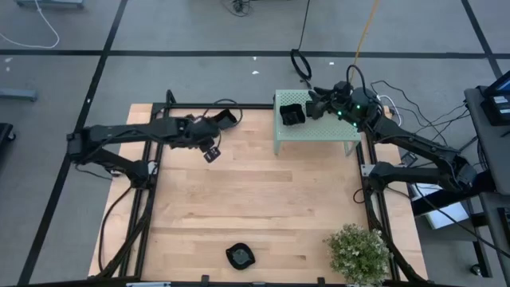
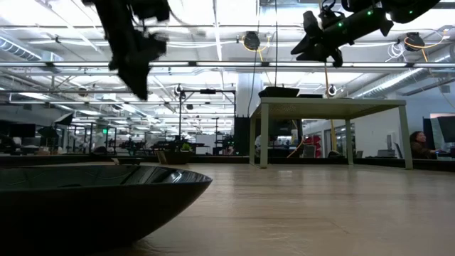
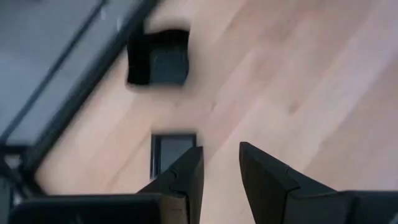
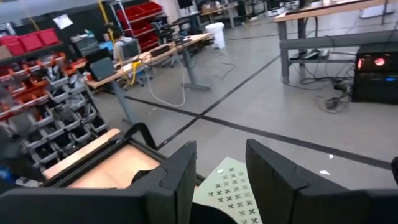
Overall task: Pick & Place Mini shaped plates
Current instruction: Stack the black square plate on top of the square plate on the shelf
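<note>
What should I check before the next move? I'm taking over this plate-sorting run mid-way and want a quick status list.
1. Left gripper empty: ok, fingers apart above the table, nothing between them.
2. Right gripper empty: ok, open over the pale green stand.
3. Plates on the stand: ok, dark plates sit side by side on its left half.
4. Plates below the left gripper: ok, two square plates lie on the wood.
5. Wavy plate at the near edge: ok, resting apart from the plant.
6. Total plate count: cannot tell.
</note>
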